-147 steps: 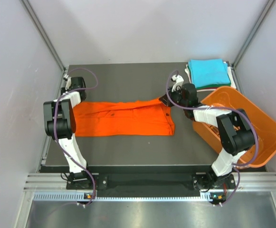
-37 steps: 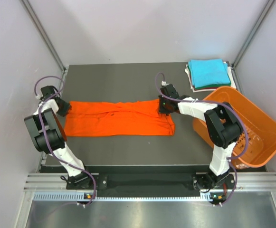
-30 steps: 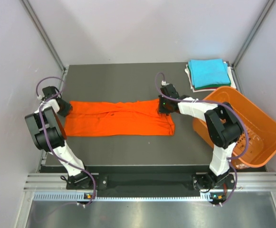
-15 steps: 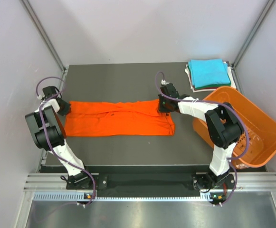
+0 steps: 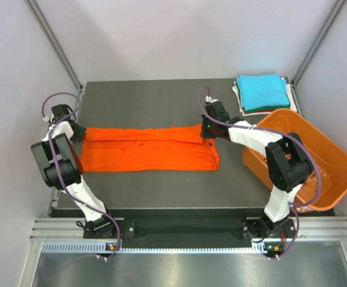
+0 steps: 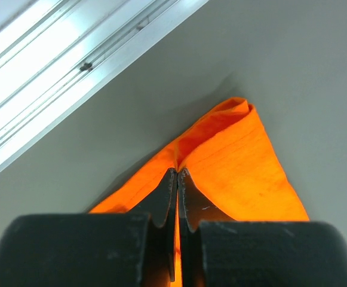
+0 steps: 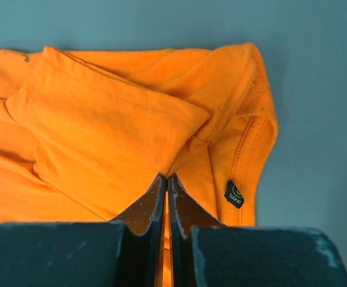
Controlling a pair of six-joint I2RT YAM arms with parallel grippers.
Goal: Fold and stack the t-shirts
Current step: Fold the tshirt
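The orange t-shirt lies folded into a long band across the middle of the table. It runs from close to the left edge to a little right of centre. Its near long edge lies flat and fairly straight on the dark surface.

The left gripper sits at the band's far left corner, near the table's left edge. In the left wrist view its fingers are clenched together on a pinch of the orange cloth. The fabric rises into a small rolled peak just ahead of the fingertips. A pale metal rail runs along the table's edge beyond it.

The right gripper is at the band's far right corner. In the right wrist view its fingers are likewise pressed shut on a fold of the shirt. A layered flap spreads away from the tips, and the stitched neckline and a small dark size label lie just to the right.

In the far right corner of the table a turquoise t-shirt, folded square, tops a small stack, with a white layer showing under it. An orange basket sits tilted at the table's right edge, just beside that stack.
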